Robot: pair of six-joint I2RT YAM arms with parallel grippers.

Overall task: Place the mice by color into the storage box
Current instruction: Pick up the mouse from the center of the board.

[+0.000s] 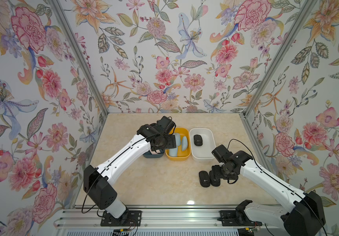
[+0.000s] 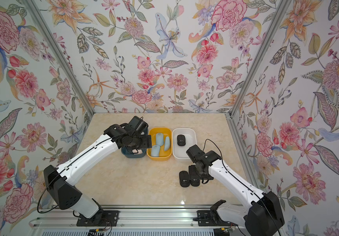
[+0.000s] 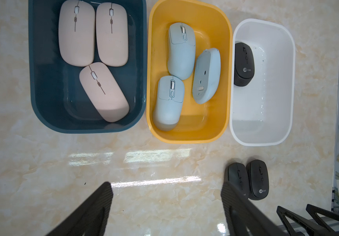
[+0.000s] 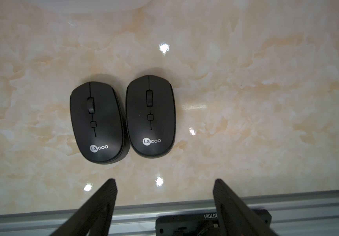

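On desk (image 4: 246, 81), near white bin (image 3: 266, 141): two black mice (image 4: 98, 122) unsorted. Binned: three pink (image 3: 76, 32), three blue (image 3: 181, 51), one black (image 3: 244, 63). Both arms' jaws apart, empty.

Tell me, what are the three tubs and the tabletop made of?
The blue tub, yellow tub and white tub look like moulded plastic: uniform colour, rounded corners, slight gloss. The tabletop looks like polished marble or marble-print laminate: beige veining, mirror-like glare.
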